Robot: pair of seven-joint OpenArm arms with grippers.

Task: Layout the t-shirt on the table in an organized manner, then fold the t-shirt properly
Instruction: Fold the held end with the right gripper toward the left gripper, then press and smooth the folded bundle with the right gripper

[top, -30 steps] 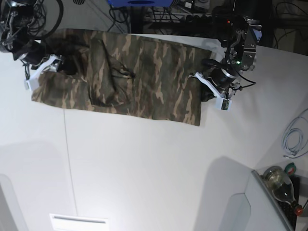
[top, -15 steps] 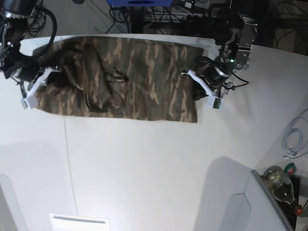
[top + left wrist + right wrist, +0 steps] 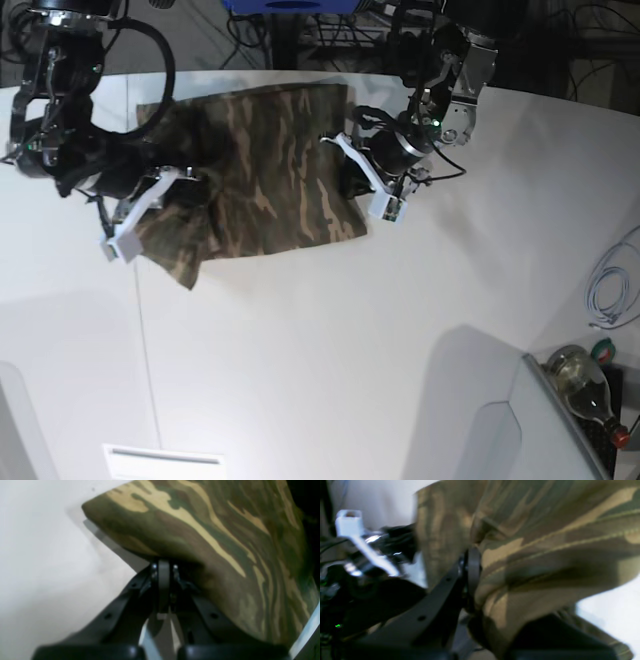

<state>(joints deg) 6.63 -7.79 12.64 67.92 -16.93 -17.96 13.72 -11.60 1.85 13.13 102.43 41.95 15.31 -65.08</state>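
The camouflage t-shirt (image 3: 265, 170) lies bunched near the far edge of the white table (image 3: 320, 350), its two ends drawn in toward the middle. On the base view's right, my left gripper (image 3: 352, 178) is shut on the shirt's right edge. The left wrist view shows its jaws (image 3: 163, 566) closed under a fold of t-shirt (image 3: 212, 537) raised off the table. On the left, my right gripper (image 3: 165, 200) is shut on the shirt's left end. In the blurred right wrist view the t-shirt (image 3: 532, 555) drapes over the right gripper (image 3: 472, 580).
A thin dark seam (image 3: 145, 340) runs down the table's left part. A white cable coil (image 3: 610, 290) lies at the right edge, with a bottle (image 3: 585, 385) below it. A white slotted plate (image 3: 165, 462) sits at the front. Cables and equipment crowd behind the far edge.
Both arms have swung inward toward each other, pulling the shirt's ends with them so the flat spread cloth is now bunched. The right gripper closed on the left end.
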